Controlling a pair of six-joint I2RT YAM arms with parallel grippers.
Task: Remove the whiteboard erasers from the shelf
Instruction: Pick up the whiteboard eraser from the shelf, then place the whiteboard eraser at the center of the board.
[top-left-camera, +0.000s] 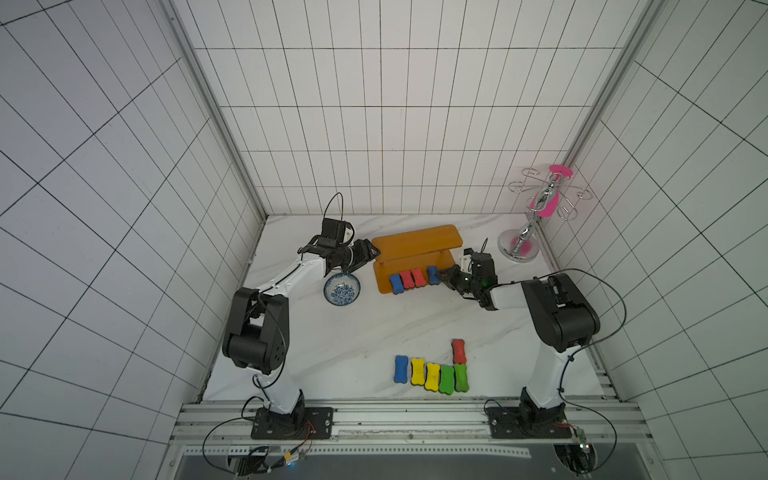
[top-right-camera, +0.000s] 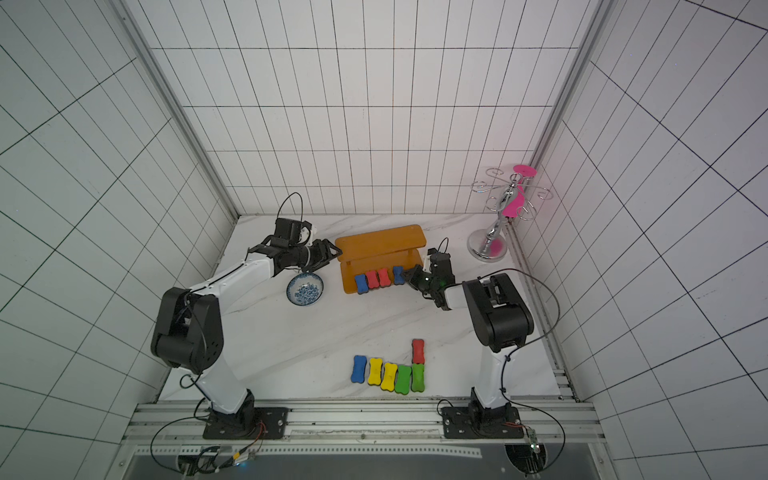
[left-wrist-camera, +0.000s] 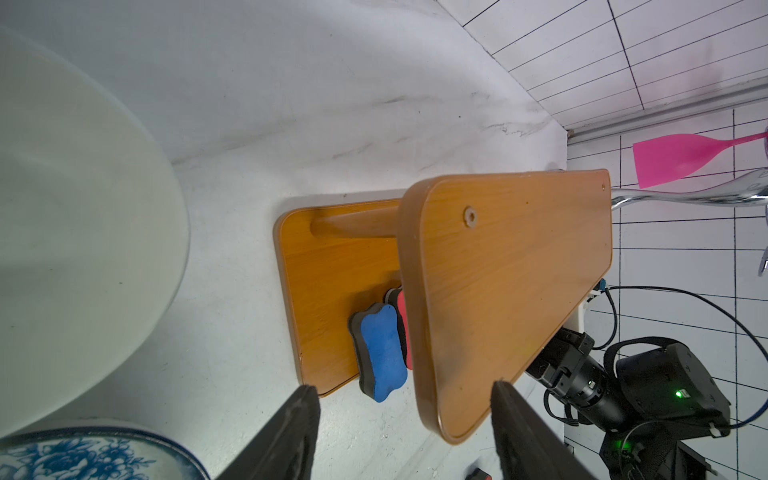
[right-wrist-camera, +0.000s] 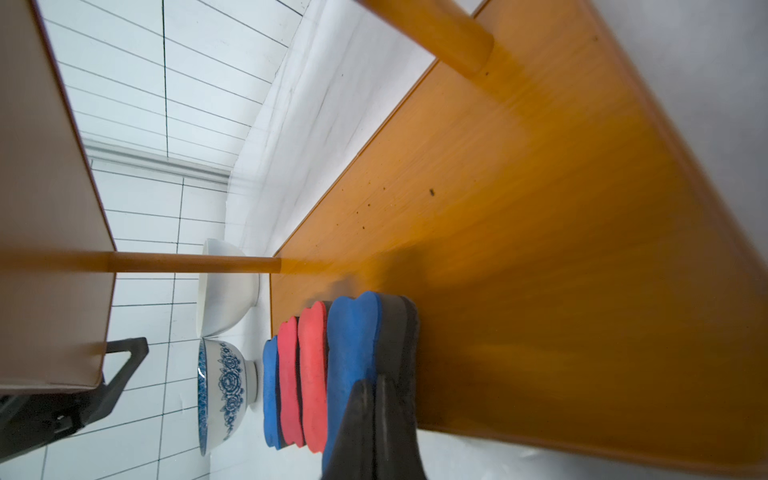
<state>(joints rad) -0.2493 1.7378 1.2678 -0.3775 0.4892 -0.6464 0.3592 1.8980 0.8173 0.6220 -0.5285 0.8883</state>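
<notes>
The right arm's jaws (top-left-camera: 444, 276) sit at the front end of the shelf's last blue bone-shaped foam eraser (top-left-camera: 433, 274). This eraser is at the right end of the row on the lower board of the orange-brown two-tier wooden shelf (top-left-camera: 415, 243). In the right wrist view the jaws (right-wrist-camera: 376, 386) are clenched almost together against that eraser (right-wrist-camera: 353, 353). I cannot tell whether any foam is pinched between them.

The eraser lies flat, its dark felt on the side facing down towards the board. Its long axis runs from under the upper board out toward the shelf's front edge, so it points roughly at the jaws. That suggests a straight pull forward along this axis, toward the six erasers already on the white marble worktop (top-left-camera: 432, 370).

The right arm is clearly nearer. The left arm's jaws (top-left-camera: 372, 251) are at the shelf's far end, beside a blue-and-white patterned bowl (top-left-camera: 342, 289). They are spread apart (left-wrist-camera: 405, 385), with a corner of the upper board between them, unclamped. Four erasers remain on the shelf.
</notes>
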